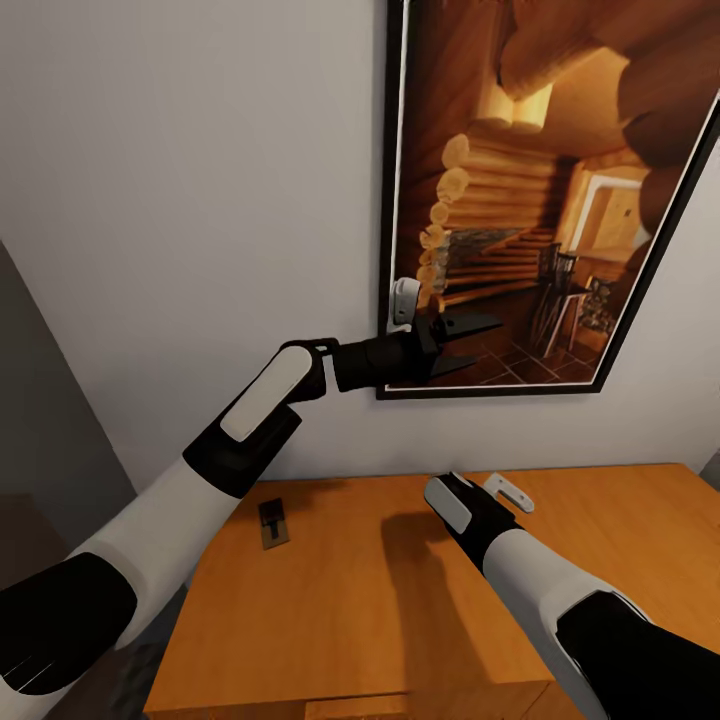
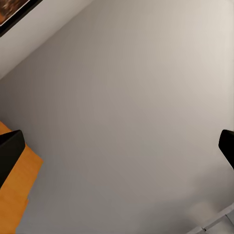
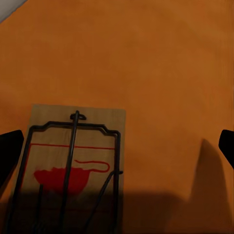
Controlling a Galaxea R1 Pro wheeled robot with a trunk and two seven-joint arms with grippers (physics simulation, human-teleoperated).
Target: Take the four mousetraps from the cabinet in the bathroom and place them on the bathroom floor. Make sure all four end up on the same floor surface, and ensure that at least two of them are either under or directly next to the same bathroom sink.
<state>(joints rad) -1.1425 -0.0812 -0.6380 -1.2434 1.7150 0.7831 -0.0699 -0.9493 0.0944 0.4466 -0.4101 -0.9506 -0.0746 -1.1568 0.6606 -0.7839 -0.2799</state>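
Both tools gape: the right tool (image 3: 117, 146) hovers over a shadow-dimmed mousetrap (image 3: 73, 165), the left tool (image 1: 470, 345) empty.

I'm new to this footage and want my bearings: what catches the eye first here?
A big framed log-cabin picture hangs on the wall above the orange cabinet. The left pincer hangs open before it. A mousetrap lies on the cabinet top; another mousetrap lies under the open right pincer.

Our left arm reaches up and rightward, forearm raised, its left gripper (image 1: 468, 345) held level with the two dark fingers spread apart. Our right arm stretches forward and low, wrist bent downward, and the right gripper (image 3: 117, 146) hangs with fingers wide apart.
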